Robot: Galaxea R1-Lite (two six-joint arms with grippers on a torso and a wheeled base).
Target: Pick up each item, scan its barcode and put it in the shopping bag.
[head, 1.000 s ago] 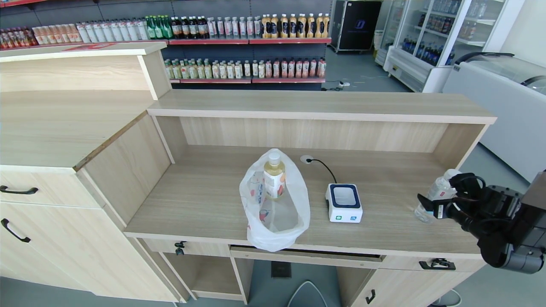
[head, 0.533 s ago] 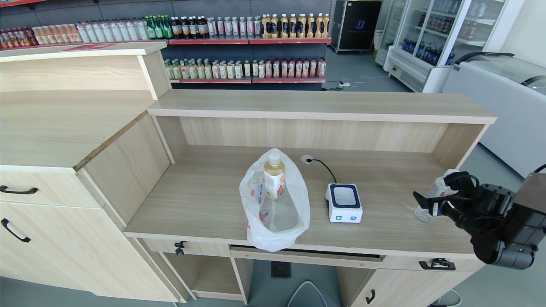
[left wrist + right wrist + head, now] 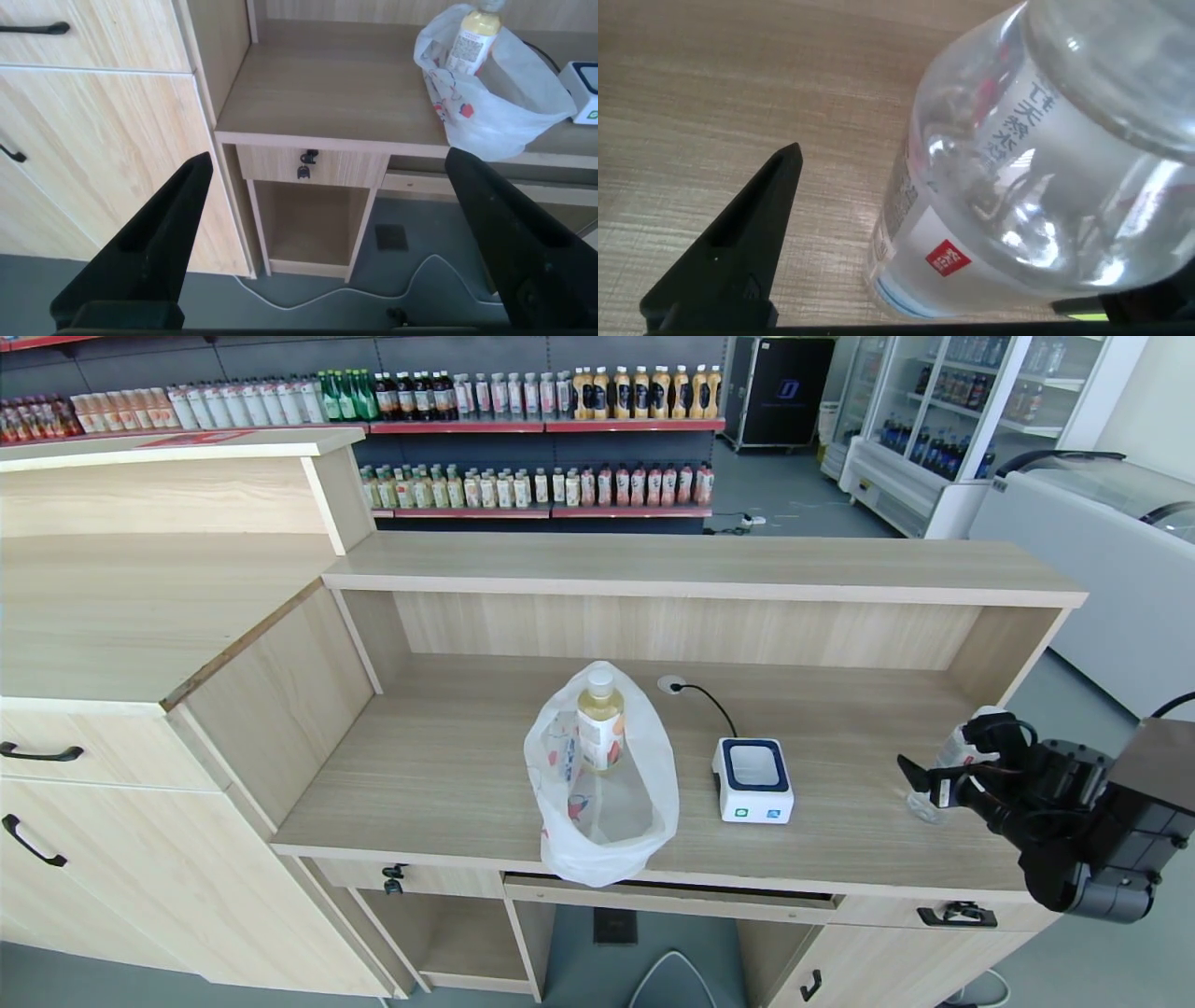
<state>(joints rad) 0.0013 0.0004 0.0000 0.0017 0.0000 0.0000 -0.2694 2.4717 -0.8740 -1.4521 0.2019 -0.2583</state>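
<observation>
A clear water bottle (image 3: 922, 803) stands near the right end of the counter (image 3: 448, 775). My right gripper (image 3: 948, 758) is open with a finger on each side of it; up close the bottle (image 3: 1018, 168) sits between the right gripper (image 3: 952, 233) fingers, with a gap to one finger (image 3: 738, 252). A white shopping bag (image 3: 602, 803) stands mid-counter holding an upright tea bottle (image 3: 599, 723). A white barcode scanner (image 3: 752, 779) lies between the bag and the water bottle. My left gripper (image 3: 327, 252) hangs open and empty below the counter's left front, with the bag (image 3: 495, 93) farther off.
The counter has a raised back shelf (image 3: 700, 569) and side walls. A black cable (image 3: 709, 705) runs from the scanner to a hole in the counter. Drawers and cabinets (image 3: 93, 112) stand to the left. Store shelves of drinks line the back.
My right gripper has moved a little to the left and closer in around the water bottle, covering more of it. Bag, scanner and tea bottle have not moved.
</observation>
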